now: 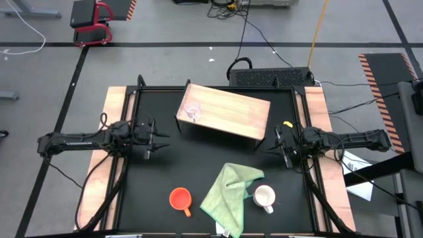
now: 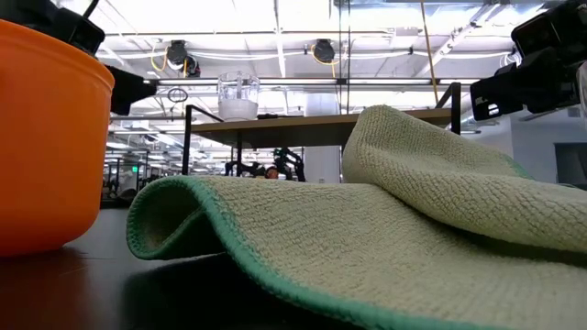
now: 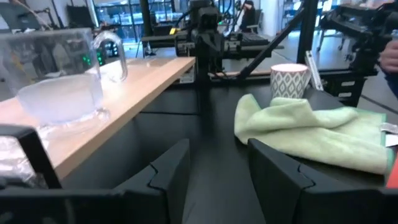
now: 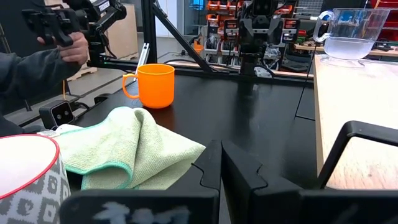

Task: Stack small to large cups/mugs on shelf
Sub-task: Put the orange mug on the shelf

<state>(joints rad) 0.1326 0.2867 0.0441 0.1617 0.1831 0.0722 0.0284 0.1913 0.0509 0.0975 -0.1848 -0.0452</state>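
Note:
The small clear glass cup [image 1: 192, 111] stands upright on the left end of the light-wood shelf [image 1: 231, 112]; it also shows in the left wrist view [image 3: 59, 78] and the low view [image 2: 238, 96]. The orange mug [image 1: 180, 198] stands on the black table at the near side, left of the green cloth [image 1: 231, 192]. The white mug [image 1: 264, 196] stands at the cloth's right edge. My left gripper [image 1: 158, 139] is open and empty, left of the shelf. My right gripper [image 1: 273, 143] is shut and empty, right of the shelf.
The green cloth [image 2: 394, 211] lies crumpled between the two mugs. Bare black tabletop lies between the shelf and the cloth. A person's sleeve and hand [image 4: 62, 50], holding a dark device, show beyond the table's near side.

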